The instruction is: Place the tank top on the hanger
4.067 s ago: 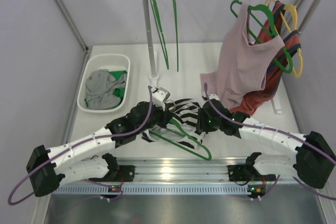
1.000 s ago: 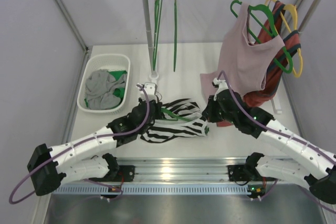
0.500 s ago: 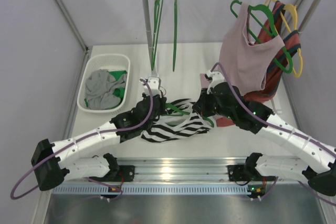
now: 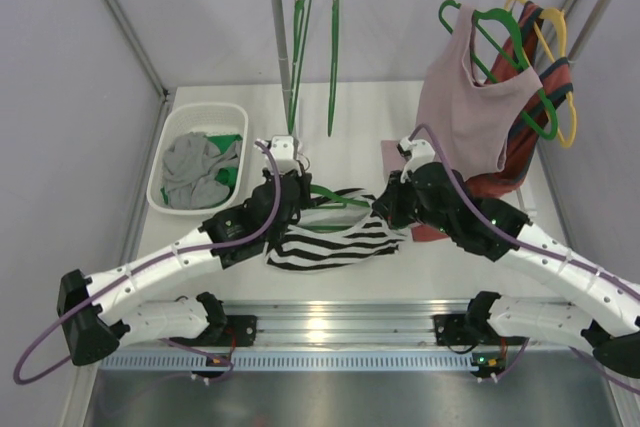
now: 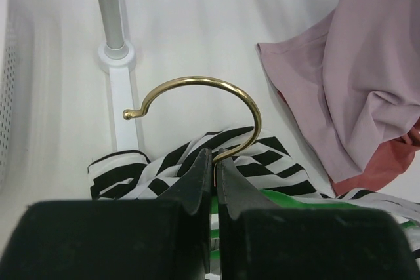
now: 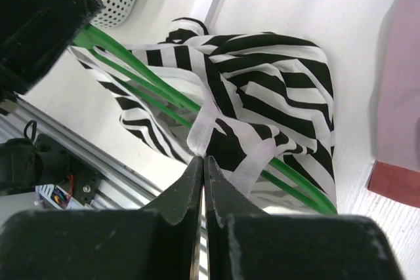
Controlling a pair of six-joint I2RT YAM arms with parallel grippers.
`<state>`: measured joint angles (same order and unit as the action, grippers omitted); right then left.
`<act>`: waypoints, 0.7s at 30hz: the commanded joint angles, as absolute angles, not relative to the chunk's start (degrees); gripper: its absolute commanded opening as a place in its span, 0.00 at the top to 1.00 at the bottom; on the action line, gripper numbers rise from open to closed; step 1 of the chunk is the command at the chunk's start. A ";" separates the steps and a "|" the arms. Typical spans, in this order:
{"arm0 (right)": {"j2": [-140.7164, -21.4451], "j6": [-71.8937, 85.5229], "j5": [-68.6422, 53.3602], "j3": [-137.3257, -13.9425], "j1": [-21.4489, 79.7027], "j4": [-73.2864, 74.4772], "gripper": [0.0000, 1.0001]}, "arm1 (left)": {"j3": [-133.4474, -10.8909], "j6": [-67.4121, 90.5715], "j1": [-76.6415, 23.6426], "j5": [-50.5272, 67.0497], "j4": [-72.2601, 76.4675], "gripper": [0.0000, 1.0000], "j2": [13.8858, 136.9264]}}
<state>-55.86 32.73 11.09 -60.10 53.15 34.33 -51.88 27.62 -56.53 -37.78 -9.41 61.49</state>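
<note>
Striped fabric is sagging between the two arms at the middle of the desk (image 4: 350,137). The tank top (image 4: 335,245) is draping over the green hanger (image 4: 335,194), whose bars are threading through the cloth in the right wrist view. Whether its hem is touching the desk I cannot tell.

The left tool (image 5: 211,162) is clamping narrowly on the hanger at the stem of its brass hook (image 5: 197,80), and the hook is curling up just above the fingertips. The right tool (image 6: 202,160) is pinching shut on the tank top at a white-edged strap (image 6: 203,122), right where the strap is crossing a green bar.

The top is looking light, limp and stretchy, so it is likely going to slide and bunch rather than hold any shape. The bound strap edge seems the safest hold, since it is resisting tearing and giving the fingers a ridge. The hanger is looking thin and springy and liable to swing about its stem. Holding low on the stem, as the left tool is doing, is probably limiting that swing.
</note>
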 commanded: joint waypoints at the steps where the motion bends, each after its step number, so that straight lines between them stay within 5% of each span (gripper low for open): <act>1: -54.58 32.96 11.87 -59.41 53.96 33.75 1.00 | -55.46 27.77 -56.78 -41.57 -9.84 1.00 60.12; 16: -55.99 32.96 16.08 -65.48 58.54 35.15 0.99 | -58.10 27.51 -60.38 -40.96 -7.82 1.00 63.81; 21: -52.39 33.05 15.65 -58.37 58.54 32.88 0.75 | -59.41 26.11 -60.56 -41.75 -9.05 1.00 61.97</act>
<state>-55.57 33.26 14.81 -61.73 57.76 34.46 -55.48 27.27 -60.20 -39.86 -10.85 64.40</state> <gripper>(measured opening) 0.212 0.039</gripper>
